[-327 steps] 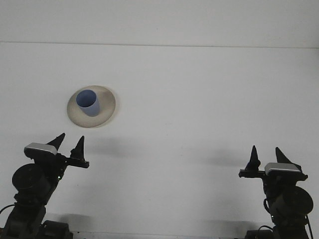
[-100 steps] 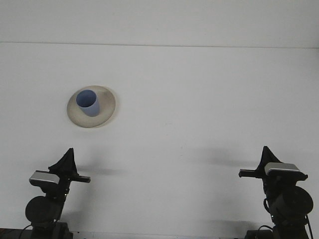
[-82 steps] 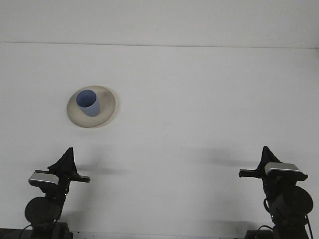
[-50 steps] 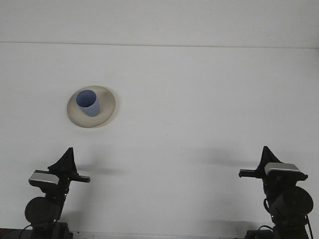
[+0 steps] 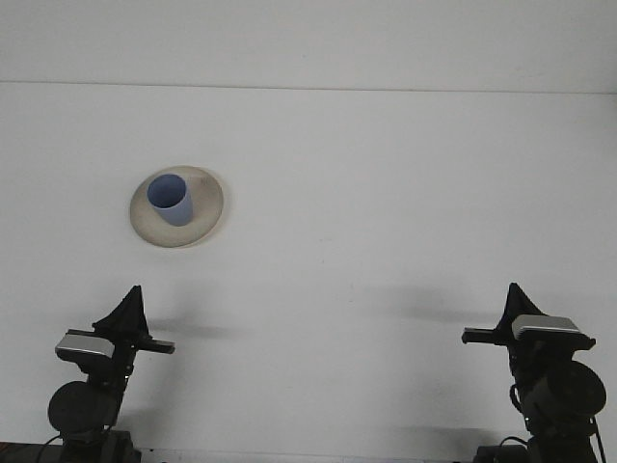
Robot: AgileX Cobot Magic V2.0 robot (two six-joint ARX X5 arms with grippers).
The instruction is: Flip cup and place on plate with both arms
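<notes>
On white table (image 5: 386, 193), one blue cup (image 5: 172, 199) upright, one beige plate (image 5: 204, 214) beneath

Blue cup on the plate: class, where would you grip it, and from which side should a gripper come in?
Grip the blue cup across its side wall just below the open rim, probably coming from the near side with the left gripper, the closer one. It stands upright, mouth up, on the plate, so its wall rises clear of the rim.

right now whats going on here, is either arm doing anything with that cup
Neither arm is handling anything. The blue cup stands upright, mouth up, on the beige plate toward the table's left side. The left gripper and right gripper sit shut at the near edge, well clear of both.
</notes>
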